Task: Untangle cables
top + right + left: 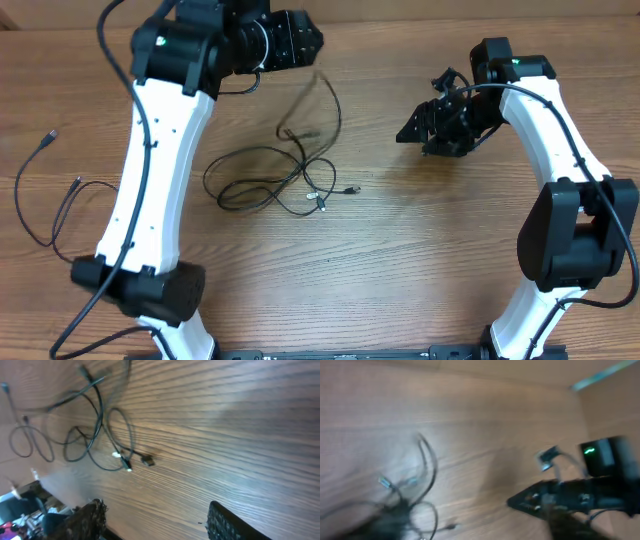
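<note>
A tangle of thin black cables (268, 185) lies at the middle of the wooden table, with small plug ends at its right side. One blurred strand (318, 95) rises from it toward my left gripper (305, 45) at the top centre, which is open. The left wrist view is blurred and shows the cables (422, 472) below it. My right gripper (428, 125) is open and empty, to the right of the tangle. In the right wrist view its fingers (157, 525) spread wide over bare wood, with the tangle (100, 435) further off.
A separate thin black cable (45, 195) lies loose at the table's left edge, beside the left arm's white link (150, 170). The right arm (560, 130) curves down the right side. The right gripper also shows in the left wrist view (560, 500).
</note>
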`<state>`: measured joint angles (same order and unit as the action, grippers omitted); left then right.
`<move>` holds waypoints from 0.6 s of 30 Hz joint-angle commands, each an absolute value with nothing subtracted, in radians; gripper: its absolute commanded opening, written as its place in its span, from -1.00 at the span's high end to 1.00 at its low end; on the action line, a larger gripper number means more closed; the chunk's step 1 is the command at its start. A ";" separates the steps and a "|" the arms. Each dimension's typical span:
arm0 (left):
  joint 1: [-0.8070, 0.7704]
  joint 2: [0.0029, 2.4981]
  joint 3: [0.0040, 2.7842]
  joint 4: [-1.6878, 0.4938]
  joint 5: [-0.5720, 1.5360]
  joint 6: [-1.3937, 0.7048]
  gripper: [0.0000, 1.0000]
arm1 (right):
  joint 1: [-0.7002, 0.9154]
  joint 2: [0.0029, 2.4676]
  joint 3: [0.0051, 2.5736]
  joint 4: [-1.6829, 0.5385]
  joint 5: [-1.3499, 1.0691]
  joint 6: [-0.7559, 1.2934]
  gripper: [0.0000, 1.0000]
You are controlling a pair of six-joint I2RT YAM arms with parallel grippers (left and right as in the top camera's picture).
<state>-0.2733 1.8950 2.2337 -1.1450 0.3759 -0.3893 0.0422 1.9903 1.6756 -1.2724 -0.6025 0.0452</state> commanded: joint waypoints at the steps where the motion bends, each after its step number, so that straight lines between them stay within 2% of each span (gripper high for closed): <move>1: -0.274 1.937 2.247 -1.230 0.347 -0.281 -1.00 | 0.047 1.975 1.695 -1.278 -0.537 0.052 -0.29; 5: -0.278 1.952 2.246 -1.416 0.260 -0.257 -1.00 | 0.049 1.975 1.695 -1.286 -0.534 0.044 -0.39; 9: -0.305 1.958 2.214 -1.562 0.165 -0.268 -0.90 | 0.052 1.975 1.694 -1.285 -0.531 0.044 -0.47; 15: -0.365 1.948 2.154 -1.592 0.132 -0.446 -0.86 | 0.052 1.975 1.688 -1.295 -0.530 0.024 -0.54; 18: -0.425 1.921 2.151 -1.576 0.023 -0.524 -0.87 | 0.052 1.975 1.688 -1.315 -0.499 0.020 -0.55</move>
